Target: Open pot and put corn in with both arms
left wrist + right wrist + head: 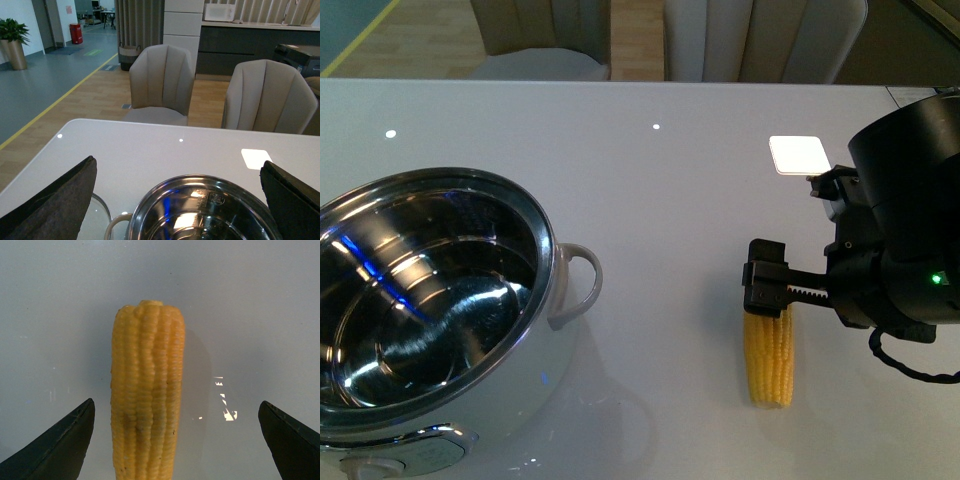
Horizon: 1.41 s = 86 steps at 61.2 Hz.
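Pot (546,262) stands lidless; corn (769,358) lies on the tabletop (670,200), ungrasped, inside the spread right gripper (767,290); left gripper (177,200) also released. Grasp and transfer remain.

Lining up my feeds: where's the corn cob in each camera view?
Front view: corn cob lies right of centre, at the right gripper.
Left wrist view: not in it.
Right wrist view: centre, between that gripper's open fingers.
Shared landmark: the white table in all three; the pot in front and left wrist.
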### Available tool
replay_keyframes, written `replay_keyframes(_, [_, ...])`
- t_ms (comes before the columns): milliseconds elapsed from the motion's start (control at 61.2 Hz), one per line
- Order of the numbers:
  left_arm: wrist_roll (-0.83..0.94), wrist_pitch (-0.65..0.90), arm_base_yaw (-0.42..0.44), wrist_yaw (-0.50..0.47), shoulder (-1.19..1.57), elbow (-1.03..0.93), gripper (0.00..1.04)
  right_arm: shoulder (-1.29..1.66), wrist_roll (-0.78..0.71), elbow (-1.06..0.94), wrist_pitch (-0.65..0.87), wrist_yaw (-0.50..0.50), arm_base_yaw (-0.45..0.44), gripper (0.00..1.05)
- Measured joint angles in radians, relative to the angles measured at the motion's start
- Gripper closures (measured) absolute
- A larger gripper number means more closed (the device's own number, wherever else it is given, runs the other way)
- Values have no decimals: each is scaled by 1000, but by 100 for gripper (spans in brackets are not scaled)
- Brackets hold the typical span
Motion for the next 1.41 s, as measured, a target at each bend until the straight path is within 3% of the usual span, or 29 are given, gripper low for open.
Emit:
replay_keyframes(392, [0,0,0,0,0,0,7,126,-11,61,30,-15,14,10])
replay_keyframes(719, [0,0,0,0,0,0,7,174,-36,83,22,-40,51,59])
replay_keyframes(866, [0,0,0,0,0,0,7,170,-34,82,18,-45,51,71])
replay_keyframes(1144, [0,0,0,0,0,0,7,13,11,23,-2,-105,35,82])
replay_keyframes(1406, [0,0,0,0,0,0,7,-264,108,47,-50,-154,39,82])
